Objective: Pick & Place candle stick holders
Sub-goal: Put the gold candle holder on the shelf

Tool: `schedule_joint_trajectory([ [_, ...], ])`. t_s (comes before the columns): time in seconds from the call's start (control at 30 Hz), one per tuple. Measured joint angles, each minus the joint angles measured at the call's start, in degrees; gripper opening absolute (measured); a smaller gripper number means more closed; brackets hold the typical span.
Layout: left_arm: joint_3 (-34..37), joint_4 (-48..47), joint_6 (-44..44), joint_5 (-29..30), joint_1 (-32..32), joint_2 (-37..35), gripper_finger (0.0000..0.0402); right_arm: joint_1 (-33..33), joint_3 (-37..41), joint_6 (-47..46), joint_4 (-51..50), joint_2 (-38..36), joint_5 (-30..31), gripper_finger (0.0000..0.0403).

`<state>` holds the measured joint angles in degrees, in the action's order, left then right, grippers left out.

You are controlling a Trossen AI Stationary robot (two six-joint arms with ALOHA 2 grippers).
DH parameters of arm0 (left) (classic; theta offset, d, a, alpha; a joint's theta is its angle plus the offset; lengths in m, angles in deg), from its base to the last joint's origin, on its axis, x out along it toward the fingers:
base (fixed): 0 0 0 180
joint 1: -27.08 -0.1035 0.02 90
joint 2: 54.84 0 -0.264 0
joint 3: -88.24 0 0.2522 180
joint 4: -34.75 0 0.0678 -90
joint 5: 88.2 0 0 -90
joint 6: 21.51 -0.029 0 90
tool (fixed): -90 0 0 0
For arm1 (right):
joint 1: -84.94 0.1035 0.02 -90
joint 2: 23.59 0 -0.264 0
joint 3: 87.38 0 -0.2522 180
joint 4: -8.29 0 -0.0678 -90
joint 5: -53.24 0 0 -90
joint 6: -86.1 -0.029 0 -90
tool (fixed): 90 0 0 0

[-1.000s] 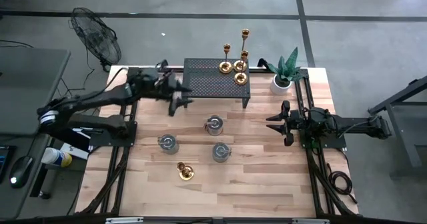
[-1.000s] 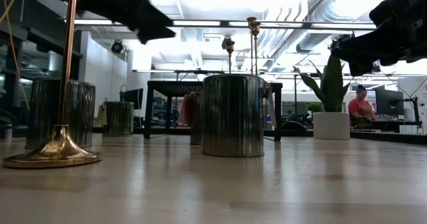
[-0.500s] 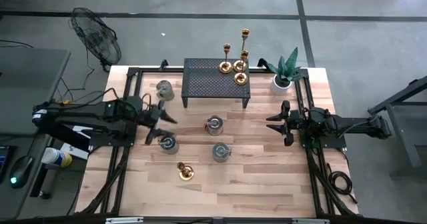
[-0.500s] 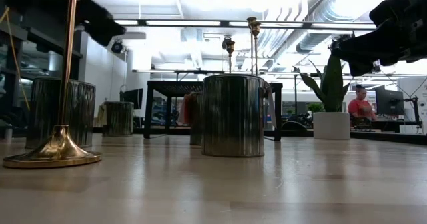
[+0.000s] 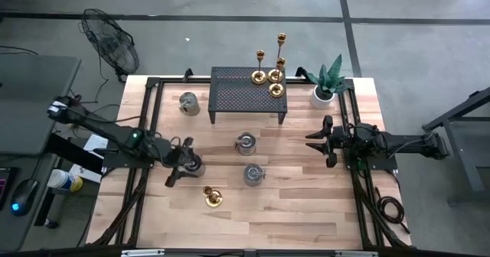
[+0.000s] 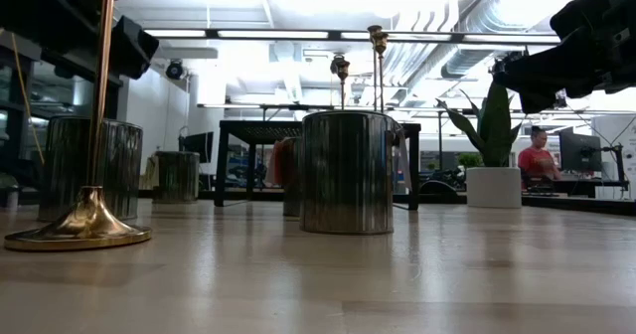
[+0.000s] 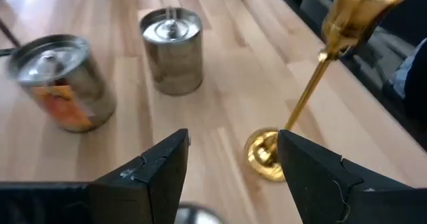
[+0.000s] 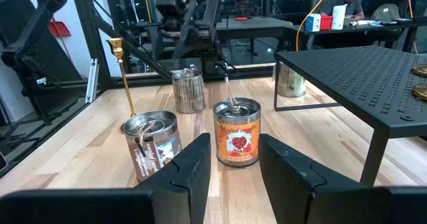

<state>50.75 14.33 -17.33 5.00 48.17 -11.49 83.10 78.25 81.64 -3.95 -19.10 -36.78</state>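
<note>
Left of centre in the overhead picture, the left tool [image 5: 178, 167] hovers over a tin can [image 5: 193, 164], fingers parted and grasping nothing. One candlestick [image 5: 212, 197] stands on the counter [image 5: 291, 211] just below it; three more candlesticks [image 5: 269, 75] sit on the black rack [image 5: 237, 96]. The right tool [image 5: 320, 141] waits at right, released.

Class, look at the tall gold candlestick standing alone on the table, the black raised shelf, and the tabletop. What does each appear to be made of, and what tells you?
Tall gold candlestick: probably polished brass or gold-plated metal; it is shiny with mirror-like highlights.
Black raised shelf: likely matt painted metal; its top is a thin sheet perforated with regular holes.
Tabletop: light wood, apparently jointed planks; grain and strip seams show.
</note>
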Motion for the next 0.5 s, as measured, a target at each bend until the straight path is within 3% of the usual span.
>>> schedule_joint_trajectory([
  [0.27, -0.04, 15.73, 3.27, -0.05, 5.28, 13.6, 0.0227, -0.01, -0.01, 0.01, -0.02, 0.0, 0.02, 0.0117],
  [0.5, -0.04, 22.22, 4.59, 0.21, 9.46, 20.26, 0.0227, 0.01, 0.0, -0.01, -0.01, 0.0, 0.02, 0.0117],
])
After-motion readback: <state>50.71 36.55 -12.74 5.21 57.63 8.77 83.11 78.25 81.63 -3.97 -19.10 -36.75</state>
